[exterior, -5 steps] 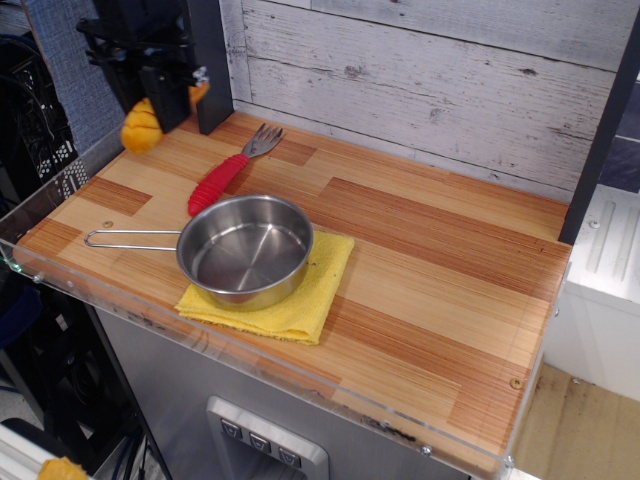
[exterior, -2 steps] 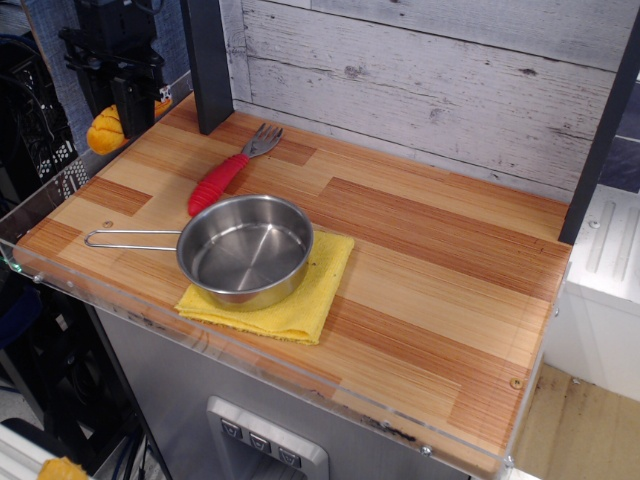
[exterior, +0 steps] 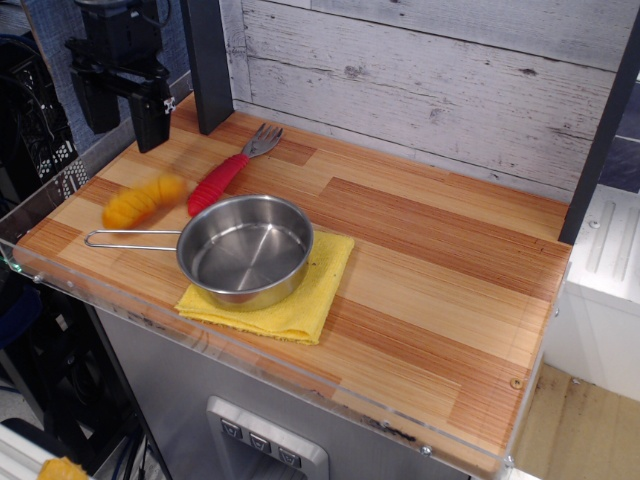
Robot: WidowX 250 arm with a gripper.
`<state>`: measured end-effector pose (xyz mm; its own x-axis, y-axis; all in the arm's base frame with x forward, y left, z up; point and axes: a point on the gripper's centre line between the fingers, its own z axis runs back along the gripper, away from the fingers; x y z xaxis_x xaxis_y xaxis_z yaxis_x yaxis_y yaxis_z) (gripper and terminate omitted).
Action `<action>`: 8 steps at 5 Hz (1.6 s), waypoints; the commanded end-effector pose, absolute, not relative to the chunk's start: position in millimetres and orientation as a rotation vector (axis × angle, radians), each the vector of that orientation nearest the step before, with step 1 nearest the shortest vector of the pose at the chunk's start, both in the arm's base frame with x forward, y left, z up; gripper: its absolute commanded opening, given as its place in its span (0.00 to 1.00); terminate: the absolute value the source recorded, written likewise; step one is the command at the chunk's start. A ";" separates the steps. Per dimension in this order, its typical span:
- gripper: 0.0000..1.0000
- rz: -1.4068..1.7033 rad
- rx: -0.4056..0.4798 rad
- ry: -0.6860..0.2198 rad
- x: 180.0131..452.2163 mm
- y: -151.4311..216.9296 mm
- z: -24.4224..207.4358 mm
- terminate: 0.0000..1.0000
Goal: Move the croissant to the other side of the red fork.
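The croissant (exterior: 144,201) is being seen blurred on the tabletop (exterior: 420,250), left of the red fork (exterior: 231,168); the claw (exterior: 124,103) is being held released above, empty.

orange-yellow croissant (exterior: 143,201), ribbed red fork (exterior: 228,172), yellow cloth (exterior: 290,301)

There is one small orange-yellow toy croissant (exterior: 143,202), blurred in this picture, one fork with a ribbed red handle and grey metal prongs (exterior: 232,169), one round steel pan with a thin wire handle (exterior: 244,250), one folded yellow cloth (exterior: 305,299) and one black gripper (exterior: 125,103)
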<state>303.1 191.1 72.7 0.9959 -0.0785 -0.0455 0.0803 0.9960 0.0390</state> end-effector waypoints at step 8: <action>1.00 0.029 0.062 -0.035 288.8 142.3 132.8 0.00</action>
